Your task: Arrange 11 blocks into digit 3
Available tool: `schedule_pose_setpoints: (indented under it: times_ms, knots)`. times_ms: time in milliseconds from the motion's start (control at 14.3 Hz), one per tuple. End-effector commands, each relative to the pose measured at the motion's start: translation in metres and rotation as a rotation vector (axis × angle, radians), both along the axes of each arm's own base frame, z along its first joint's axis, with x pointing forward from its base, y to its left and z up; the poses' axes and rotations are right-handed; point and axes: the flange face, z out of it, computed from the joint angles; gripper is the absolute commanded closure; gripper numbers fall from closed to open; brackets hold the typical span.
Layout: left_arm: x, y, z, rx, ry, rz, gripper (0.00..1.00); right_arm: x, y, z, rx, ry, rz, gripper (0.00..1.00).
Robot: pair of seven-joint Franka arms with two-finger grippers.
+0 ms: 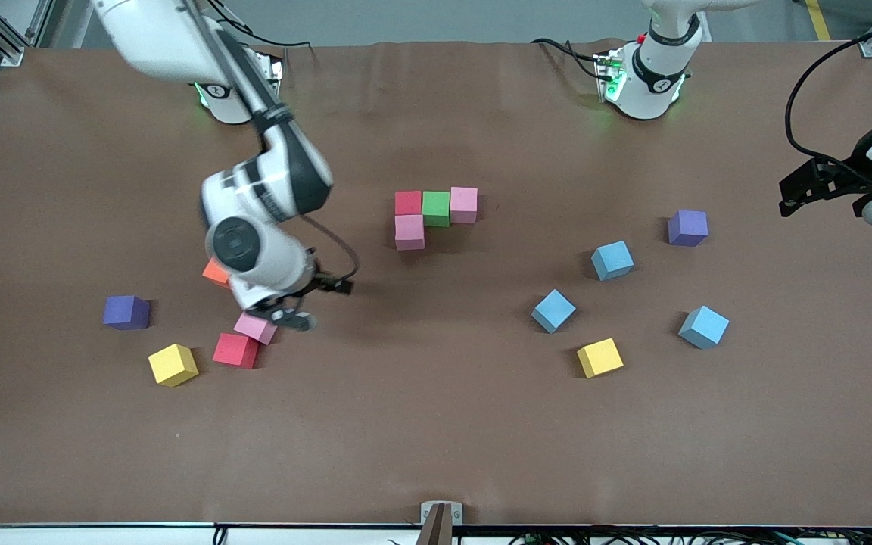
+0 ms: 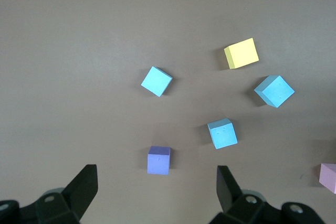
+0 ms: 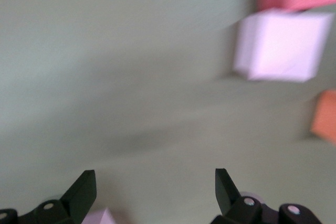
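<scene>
Brown matting is covering the whole table (image 1: 436,439), and small matte foam cubes are lying across it. Four of them are sitting together near the middle as the start of the figure (image 1: 436,216): a red cube (image 1: 408,203), a green cube (image 1: 436,208) and a pink cube (image 1: 464,204) are touching in a row, and a second pink cube (image 1: 409,232) is sitting against the red one, nearer the front camera.

Counting the rest: three light blue cubes (image 1: 612,260) and one yellow cube (image 1: 600,357) are lying loose toward the left arm's end, with a purple cube (image 1: 688,228) beside them. Toward the right arm's end are lying a third pink cube (image 1: 256,327), a second red cube (image 1: 236,350), a second yellow cube (image 1: 173,364), another purple cube (image 1: 126,312) and an orange cube (image 1: 216,272), partly hidden by the arm.

Bending down from its base, the right arm is reaching low, and the right gripper (image 1: 284,312) is hanging with its fingers spread wide and holding nothing, above the table between the loose pink cube and the started figure. At its own end of the table the left arm is waiting raised, and the left gripper (image 1: 811,189) is likewise standing wide and holding nothing.
</scene>
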Motion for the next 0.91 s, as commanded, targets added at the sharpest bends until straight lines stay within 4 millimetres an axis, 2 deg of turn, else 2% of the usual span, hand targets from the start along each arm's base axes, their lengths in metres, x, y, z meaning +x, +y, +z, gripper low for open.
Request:
schedule_pose_setpoints:
  times_ms: [0,70,209,349,628,837]
  knots:
    - [-0.001,0.000,0.006,-0.001,-0.016,0.004,0.00,0.022,-0.056,0.000,0.014,-0.026,-0.102,0.00]
    - [-0.001,-0.001,0.005,-0.001,-0.015,0.002,0.00,0.032,-0.072,-0.005,0.014,-0.051,-0.122,0.00]
    - [0.000,-0.003,0.001,-0.001,-0.007,-0.001,0.00,0.037,-0.082,-0.025,0.007,-0.052,-0.137,0.00]
    - [0.007,-0.007,-0.012,-0.002,0.017,-0.007,0.00,0.040,-0.093,-0.043,-0.024,-0.054,-0.129,0.00]
    - [0.019,-0.024,-0.037,-0.007,0.047,-0.038,0.00,0.035,-0.098,-0.067,-0.047,-0.018,-0.121,0.00]
    - [0.035,-0.032,-0.070,-0.013,0.083,-0.054,0.00,0.033,-0.099,-0.072,-0.043,-0.011,-0.046,0.00]
